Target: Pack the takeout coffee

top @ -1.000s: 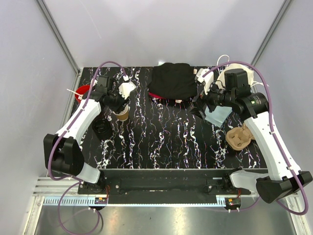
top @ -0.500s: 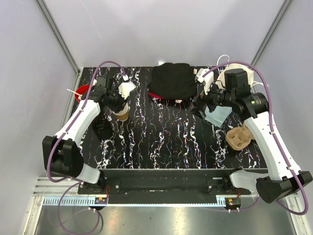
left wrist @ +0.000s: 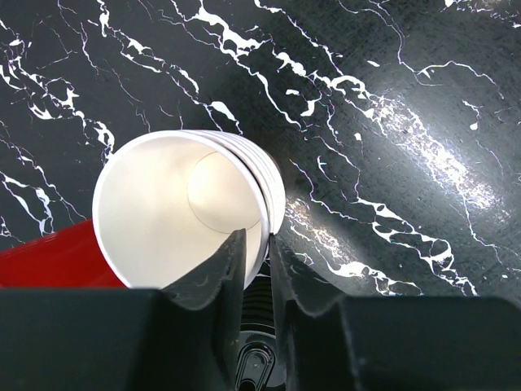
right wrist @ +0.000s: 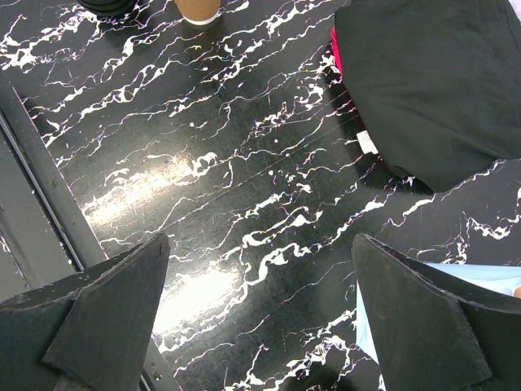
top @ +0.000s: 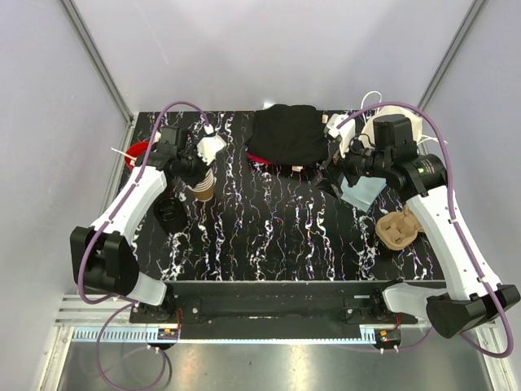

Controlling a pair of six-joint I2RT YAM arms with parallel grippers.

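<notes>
A nested stack of tan paper cups [top: 202,191] stands at the table's back left. In the left wrist view the top cup [left wrist: 171,220] is open, cream inside, with several rims [left wrist: 275,183] stacked below it. My left gripper [left wrist: 254,238] is closing on that top cup's rim, one finger inside and one outside; it also shows in the top view [top: 198,173]. A stack of black lids [top: 168,213] lies in front of the cups and shows between my fingers [left wrist: 259,358]. No lidded cup is in view. My right gripper [right wrist: 259,244] is open and empty above the bare table.
A red cup [top: 138,152] with white straws stands left of the stack. A black bag [top: 285,134] lies at the back middle, also in the right wrist view [right wrist: 440,81]. A tan cup carrier [top: 397,228], a pale blue item [top: 364,193] and a white container [top: 370,130] sit at the right.
The left arm's elbow has shifted slightly left; its gripper stays on the cup rim. The right arm has not moved.
</notes>
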